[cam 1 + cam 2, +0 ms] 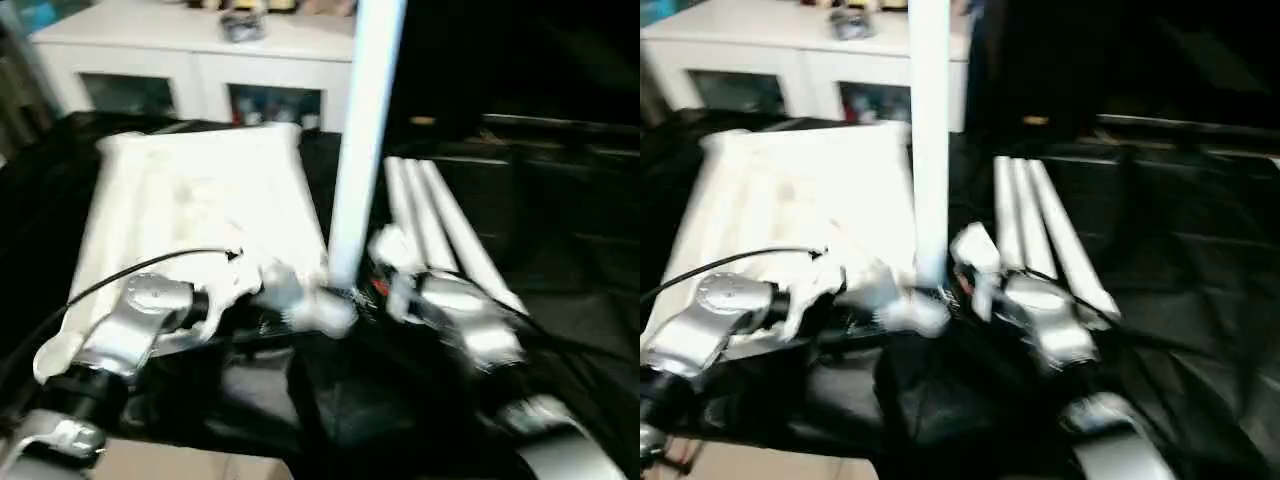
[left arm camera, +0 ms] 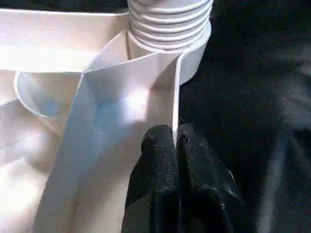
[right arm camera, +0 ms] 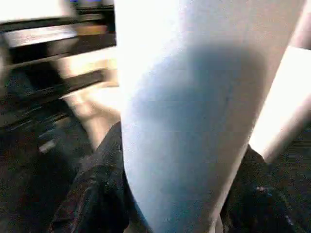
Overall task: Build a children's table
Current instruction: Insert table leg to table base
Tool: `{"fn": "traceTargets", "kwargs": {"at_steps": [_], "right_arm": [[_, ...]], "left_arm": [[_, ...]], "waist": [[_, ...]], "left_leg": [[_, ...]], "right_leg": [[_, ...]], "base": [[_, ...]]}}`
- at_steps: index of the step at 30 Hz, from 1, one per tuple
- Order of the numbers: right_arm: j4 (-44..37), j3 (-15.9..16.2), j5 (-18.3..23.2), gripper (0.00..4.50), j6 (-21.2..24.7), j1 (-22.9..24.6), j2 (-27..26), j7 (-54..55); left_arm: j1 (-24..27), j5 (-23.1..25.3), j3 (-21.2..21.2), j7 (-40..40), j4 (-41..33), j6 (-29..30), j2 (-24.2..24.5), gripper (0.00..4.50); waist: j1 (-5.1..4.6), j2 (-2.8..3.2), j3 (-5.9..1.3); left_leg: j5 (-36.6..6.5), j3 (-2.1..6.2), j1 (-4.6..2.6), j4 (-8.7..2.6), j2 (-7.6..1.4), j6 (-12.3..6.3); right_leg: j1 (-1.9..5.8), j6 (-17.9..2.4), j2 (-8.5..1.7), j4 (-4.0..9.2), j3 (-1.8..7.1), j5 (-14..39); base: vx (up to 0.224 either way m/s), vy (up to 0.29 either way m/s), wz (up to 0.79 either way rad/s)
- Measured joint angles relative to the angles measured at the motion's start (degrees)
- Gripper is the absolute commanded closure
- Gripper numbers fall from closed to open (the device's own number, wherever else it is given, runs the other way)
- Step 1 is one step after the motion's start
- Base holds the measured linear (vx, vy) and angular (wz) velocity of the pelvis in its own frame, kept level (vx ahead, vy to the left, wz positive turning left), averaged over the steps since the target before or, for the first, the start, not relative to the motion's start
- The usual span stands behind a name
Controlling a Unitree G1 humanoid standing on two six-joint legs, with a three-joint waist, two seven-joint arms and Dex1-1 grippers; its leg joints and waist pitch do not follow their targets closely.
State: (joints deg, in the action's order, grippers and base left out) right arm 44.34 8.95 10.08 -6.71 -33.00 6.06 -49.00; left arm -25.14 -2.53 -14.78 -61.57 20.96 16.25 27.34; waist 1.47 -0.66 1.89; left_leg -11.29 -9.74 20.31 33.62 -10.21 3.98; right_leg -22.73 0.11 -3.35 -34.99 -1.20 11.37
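Observation:
The white tabletop [image 1: 190,200] lies underside up on a black cloth. One white leg [image 1: 365,120] stands upright in its near right corner socket, and its threaded end [image 2: 170,19] sits in that socket. My right gripper [image 3: 180,194] is shut on this leg low down, with a black finger [image 3: 97,194] on each side of it. My left gripper [image 2: 175,138] is shut on the tabletop's thin rim wall [image 2: 174,97] just beside the same socket. Three more legs [image 1: 440,220] lie side by side to the right of the tabletop.
A white cabinet [image 1: 190,60] with glass doors stands behind the tabletop, with small items on top. Black cloth [image 1: 560,250] covers the work surface around the parts. A black cable [image 1: 120,275] runs along my left arm over the tabletop.

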Motion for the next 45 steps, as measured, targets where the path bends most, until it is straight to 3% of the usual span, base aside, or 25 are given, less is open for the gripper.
{"fn": "traceTargets", "kwargs": {"at_steps": [6,8,11,17,22,28,29,30,33,45], "right_arm": [[6.4,-2.1,-1.4,2.60,-0.1,-4.5,-3.5,12.9],[10.2,-3.3,-2.6,2.60,0.1,-7.3,-5.1,19.2],[12.4,-4.2,-3.6,2.60,0.4,-9.0,-5.9,24.1],[13.6,-5.2,-4.1,2.60,0.6,-10.0,-6.7,26.8],[15.5,-6.4,-4.2,2.60,0.6,-11.4,-7.7,27.4],[16.0,-6.8,-4.5,2.60,0.9,-11.9,-8.1,27.4],[16.0,-6.8,-4.5,2.04,1.0,-11.9,-8.1,27.3],[16.0,-6.8,-4.5,1.90,1.0,-12.0,-8.1,27.3],[16.9,-7.7,-4.2,1.84,1.6,-12.0,-8.7,26.7],[16.6,-9.1,-3.5,0.86,2.0,-12.2,-8.6,20.5]], "left_arm": [[0.0,1.2,1.5,11.0,-4.6,10.9,-5.7,4.50],[-0.3,2.8,2.9,17.2,-5.9,16.0,-10.3,4.50],[-0.6,3.5,2.9,22.0,-6.7,18.9,-13.7,4.50],[-0.6,4.0,2.5,24.5,-7.3,19.6,-14.9,4.50],[-0.6,4.8,2.4,24.8,-8.3,21.1,-14.7,4.50],[-0.8,4.8,1.4,24.6,-8.7,21.1,-13.5,4.50],[-0.8,4.8,1.3,24.5,-8.7,21.0,-13.4,4.50],[-0.8,4.8,1.3,24.4,-8.7,21.0,-13.3,4.50],[-0.9,5.0,1.3,24.1,-8.9,20.8,-13.1,4.50],[-0.9,4.9,0.7,21.1,-8.9,18.1,-10.7,4.50]], "waist": [[-0.43,-0.17,0.25],[-0.52,-0.09,0.30],[-0.61,-0.08,0.30],[-0.61,-0.05,0.26],[-1.18,0.03,0.29],[-1.31,0.17,0.29],[-1.33,0.18,0.29],[-1.34,0.18,0.30],[-1.35,0.25,0.34],[-1.47,0.91,0.77]], "left_leg": [[0.0,0.22,-0.20,0.03,0.02,0.00],[0.0,0.19,-0.21,0.05,0.02,0.00],[0.0,0.19,-0.24,0.04,0.02,0.00],[0.0,0.22,-0.23,-0.06,0.00,0.01],[0.0,0.26,-0.22,-0.05,-0.01,0.02],[0.0,0.55,-0.18,-0.29,-0.10,0.02],[0.0,0.55,-0.19,-0.29,-0.10,0.02],[0.0,0.55,-0.19,-0.30,-0.10,0.02],[0.0,0.55,-0.19,-0.38,-0.10,0.02],[0.0,0.54,-0.18,-0.70,-0.10,0.03]], "right_leg": [[-0.28,0.0,-0.08,0.25,-0.32,0.0],[-0.29,0.0,-0.10,0.27,-0.33,0.0],[-0.27,0.0,-0.11,0.29,-0.37,0.0],[-0.26,0.0,-0.11,0.30,-0.46,0.0],[-0.27,0.0,-0.11,0.36,-0.53,0.0],[-0.13,-0.1,-0.11,1.04,-1.03,0.0],[-0.13,-0.1,-0.11,1.04,-1.03,0.0],[-0.15,-0.1,-0.11,1.03,-1.03,0.0],[-0.19,-0.1,-0.11,1.04,-1.04,-0.1],[-0.42,-0.6,-0.10,1.01,-1.13,-0.4]], "base": [[-0.017,0.004,-0.06],[0.000,0.000,0.00],[0.000,0.000,0.00],[0.000,0.000,0.00],[0.000,0.000,0.00],[0.000,0.000,0.00],[0.000,0.000,0.00],[0.000,0.000,0.00],[0.000,0.000,0.00],[0.000,0.000,0.00]]}}
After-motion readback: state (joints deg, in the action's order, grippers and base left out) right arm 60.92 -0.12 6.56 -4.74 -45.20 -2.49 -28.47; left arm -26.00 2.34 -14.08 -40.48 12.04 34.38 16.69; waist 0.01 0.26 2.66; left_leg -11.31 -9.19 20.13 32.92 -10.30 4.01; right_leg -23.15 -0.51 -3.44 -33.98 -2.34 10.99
